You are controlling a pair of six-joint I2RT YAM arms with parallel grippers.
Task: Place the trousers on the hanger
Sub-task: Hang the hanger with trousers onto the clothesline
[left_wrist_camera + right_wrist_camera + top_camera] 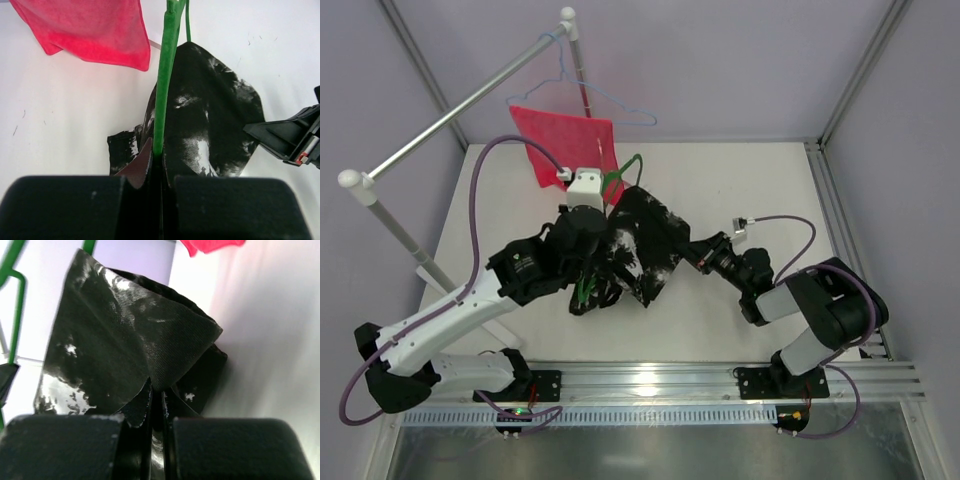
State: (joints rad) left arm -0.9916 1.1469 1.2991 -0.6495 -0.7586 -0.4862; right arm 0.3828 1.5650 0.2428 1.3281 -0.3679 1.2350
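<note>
The black trousers (pixel 645 248) with white splotches hang bunched over the middle of the table, draped on the green hanger (pixel 620 176). My left gripper (pixel 597 218) is shut on the hanger (pixel 165 75), whose green bar runs straight up from its jaws, with the trousers (pixel 210 125) beside it. My right gripper (pixel 695 250) is shut on a fold of the trousers (pixel 130 340) at their right edge. Parts of the green hanger (pixel 17 300) show at the left of the right wrist view. Most of the hanger's frame is hidden by fabric.
A red plush cloth (pixel 565 140) hangs on a pale blue wire hanger (pixel 610 100) from the white rail (pixel 460 105) at the back left. The rail's stand (pixel 410 245) slants down by the left arm. Enclosure walls ring the table.
</note>
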